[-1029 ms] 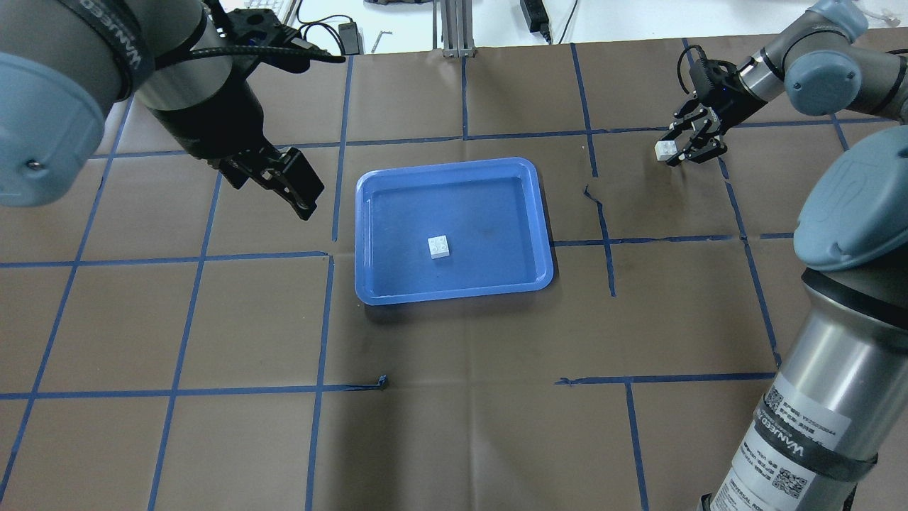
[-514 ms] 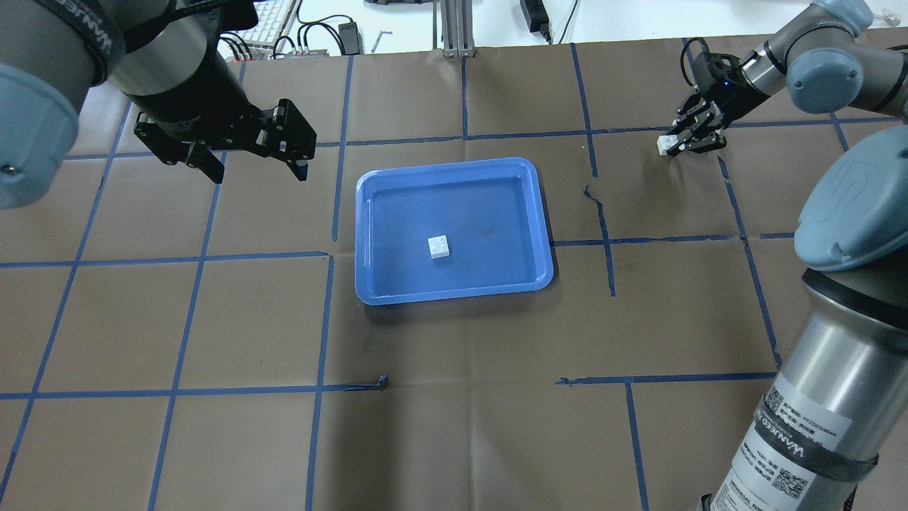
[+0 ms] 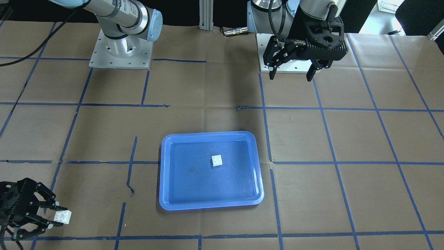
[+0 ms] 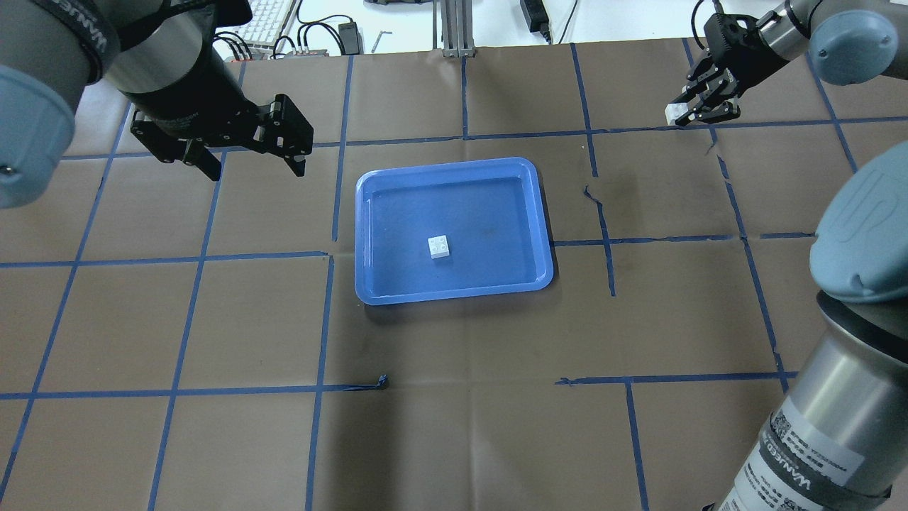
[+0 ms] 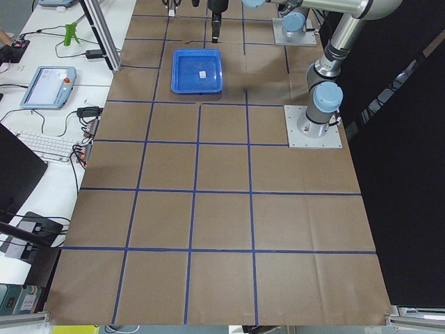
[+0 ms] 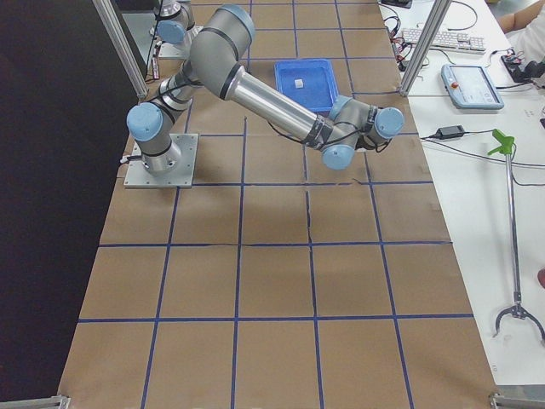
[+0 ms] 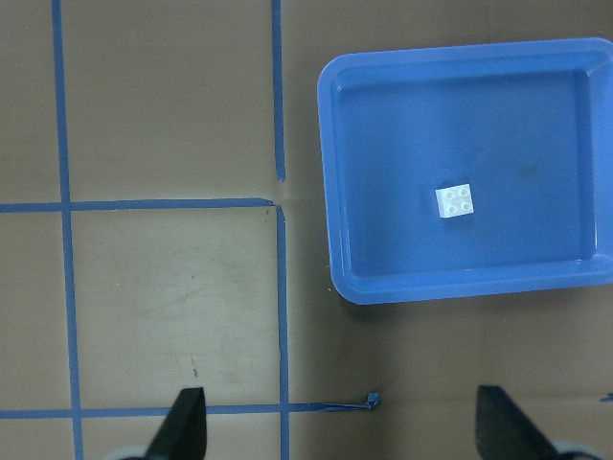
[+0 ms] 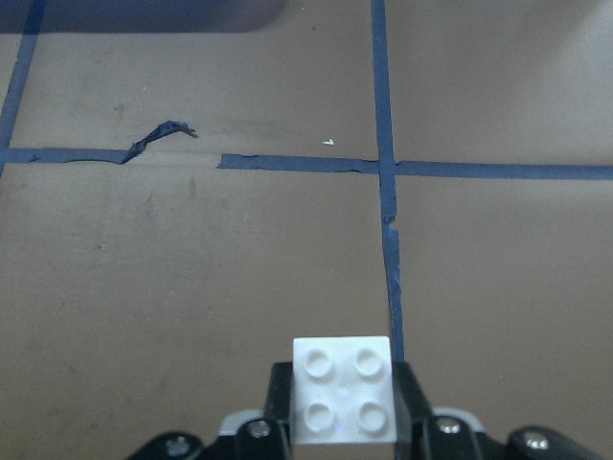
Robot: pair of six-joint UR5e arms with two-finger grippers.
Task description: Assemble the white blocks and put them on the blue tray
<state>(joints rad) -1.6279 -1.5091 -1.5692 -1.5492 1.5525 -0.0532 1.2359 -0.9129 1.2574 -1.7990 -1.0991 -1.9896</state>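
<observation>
The blue tray (image 4: 454,162) lies mid-table, and also shows in the front view (image 3: 208,205) and the left wrist view (image 7: 383,115). One white block (image 4: 439,246) sits studs up on its bottom, free of both grippers; it also shows in the front view (image 3: 217,160) and the left wrist view (image 7: 456,200). My right gripper (image 4: 682,113) is far right of the tray, shut on the second white block (image 4: 675,111), which the right wrist view (image 8: 343,389) shows studs up above the paper. My left gripper (image 4: 255,170) hangs open and empty, left of the tray's far corner.
Brown paper with a blue tape grid covers the table. Torn tape ends lie right of the tray (image 4: 592,195) and in front of it (image 4: 381,382). An aluminium post (image 4: 454,28), cables and a keyboard (image 4: 266,18) stand past the far edge.
My right gripper has lifted its white block off the table. My left gripper has swung back from the tray's edge and turned to point downward.
</observation>
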